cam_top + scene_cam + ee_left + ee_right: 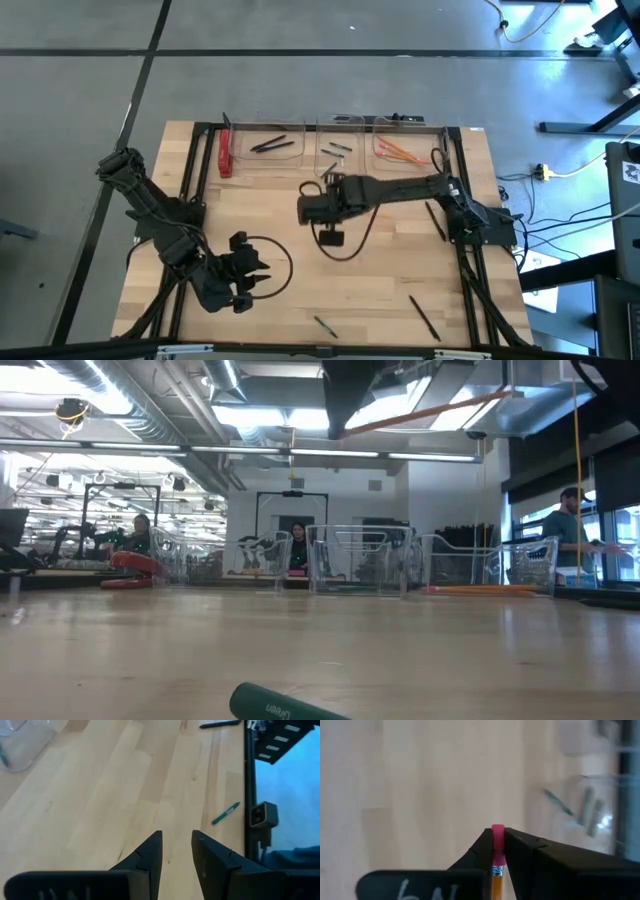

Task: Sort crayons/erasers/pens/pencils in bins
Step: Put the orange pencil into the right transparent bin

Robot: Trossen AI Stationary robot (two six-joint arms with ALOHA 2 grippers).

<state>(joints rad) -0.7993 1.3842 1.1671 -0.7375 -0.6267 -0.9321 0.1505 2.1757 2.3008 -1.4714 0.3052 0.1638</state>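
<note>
Pinching a pencil by its pink eraser end, your right gripper hangs over mid-table, just in front of the middle bin; your left gripper waits near the table's front left with its fingers apart, holding nothing

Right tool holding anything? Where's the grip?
Yes: the right tool is shut on a pencil, clamped at its pink eraser end. The left tool holds nothing.

An orange pencil with a pink eraser tip, a pale wooden table, and a seemingly green crayon.
</note>
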